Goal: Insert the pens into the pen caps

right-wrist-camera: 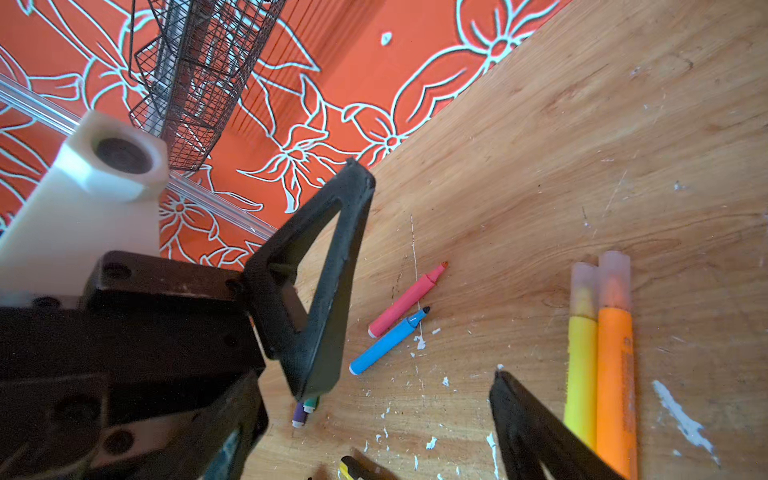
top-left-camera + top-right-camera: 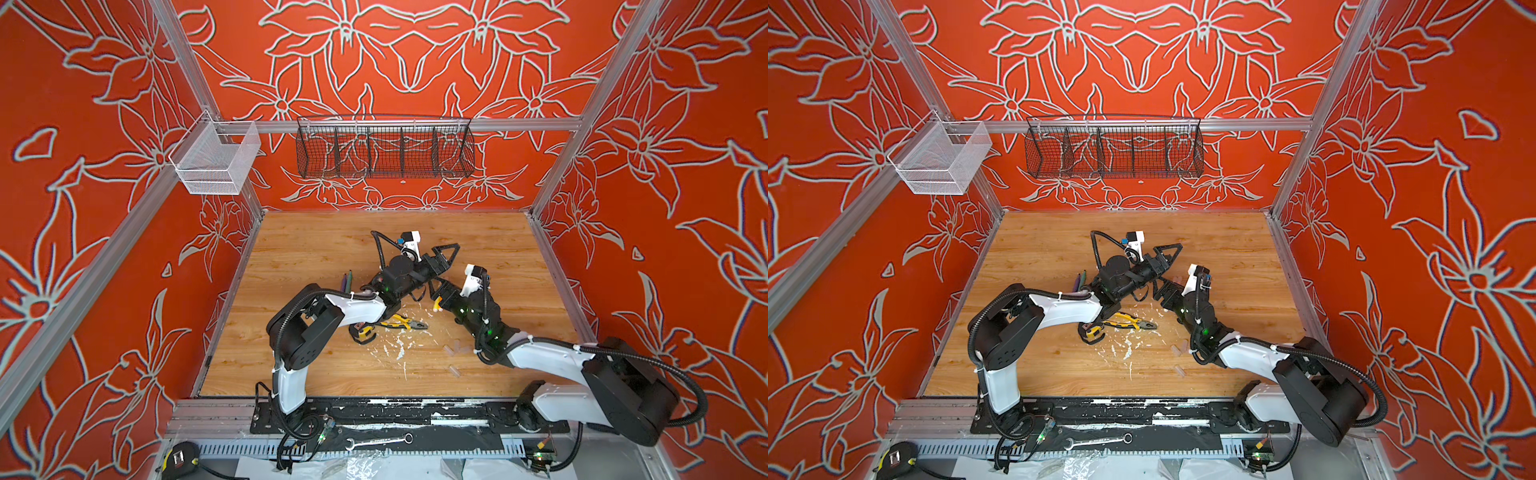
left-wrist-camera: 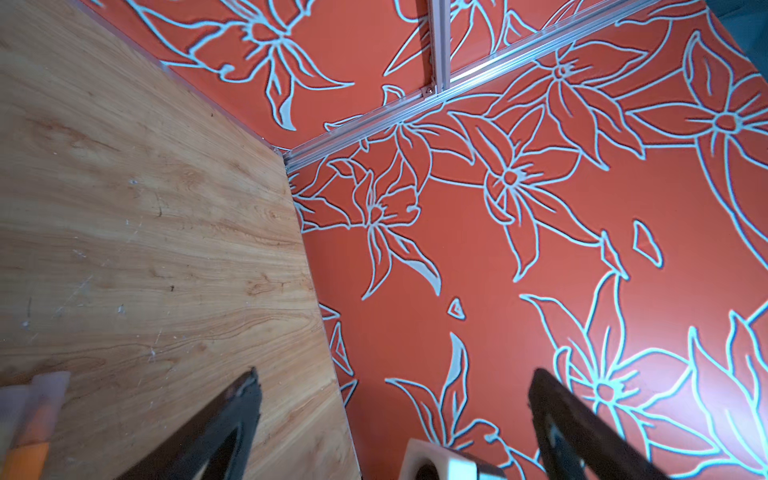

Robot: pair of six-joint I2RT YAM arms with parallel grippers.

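In both top views my left claw [image 2: 451, 258] [image 2: 1173, 258] and right claw [image 2: 437, 291] [image 2: 1163, 291] hang spread over the wooden table [image 2: 316, 249]; clear plastic caps [image 2: 454, 351] lie loose. Left wrist: fingers [image 3: 232, 424] apart, empty. Right wrist: pink marker pen [image 1: 405, 301] and blue marker pen [image 1: 388, 340] lie uncapped, side by side.

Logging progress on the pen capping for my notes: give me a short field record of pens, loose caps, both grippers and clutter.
capped: yellow pen, orange pen, side by side
uncapped: pink pen, blue pen, side by side
unclear: purple pen, green pen, mostly hidden behind the left gripper
loose pen caps: a few on the table by the right arm
left gripper: open, empty
right gripper: open, empty
clutter: pliers, white debris
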